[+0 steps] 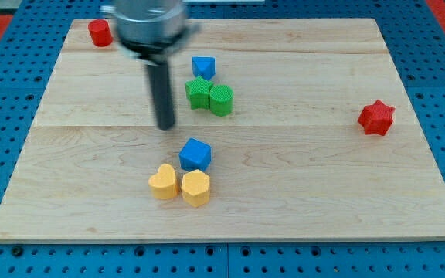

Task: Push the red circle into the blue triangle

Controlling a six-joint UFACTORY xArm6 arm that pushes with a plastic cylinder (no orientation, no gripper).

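Observation:
The red circle [99, 32] sits near the board's top left corner. The blue triangle [203, 66] lies at the upper middle, touching the top of a green star [198, 93]. My tip [165, 126] rests on the board left of the green blocks, below and left of the blue triangle and far below and right of the red circle. It touches no block.
A green cylinder [222, 100] sits against the green star's right side. A blue cube [195, 154] lies below my tip, with a yellow heart [163, 182] and a yellow hexagon [195, 188] under it. A red star [376, 117] lies at the right. The wooden board [323, 193] has edges all round.

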